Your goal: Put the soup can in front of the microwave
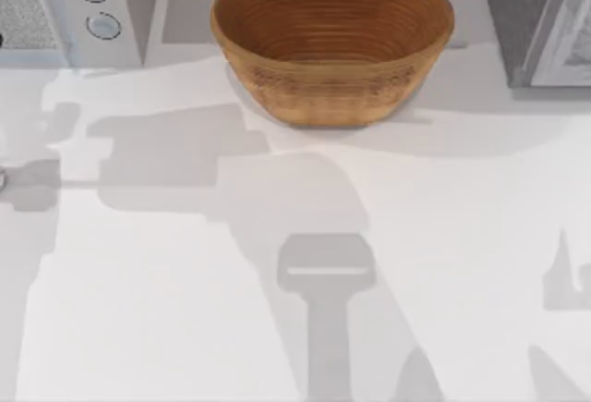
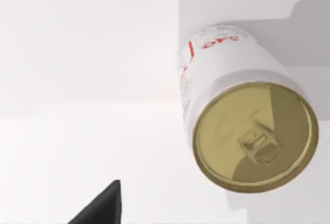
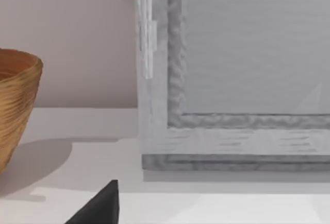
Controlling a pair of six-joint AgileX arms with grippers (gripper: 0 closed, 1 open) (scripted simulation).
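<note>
The soup can (image 2: 242, 116) stands upright on the white table in the left wrist view, seen from above. It has a dull gold top and a white label with red lettering. A black tip of my left gripper (image 2: 100, 208) shows at the edge of that view, apart from the can. The microwave (image 1: 83, 9), light grey with two round silver dials, stands at the table's back left in the top view. A black tip of my right gripper (image 3: 100, 208) shows in the right wrist view, near the dark grey box.
A brown woven basket (image 1: 332, 46) sits at the back middle of the table and also appears as the basket (image 3: 15, 105) beside the right arm. A darker grey box without dials (image 1: 540, 18) stands at the back right. Arm shadows lie across the white tabletop (image 1: 185, 310).
</note>
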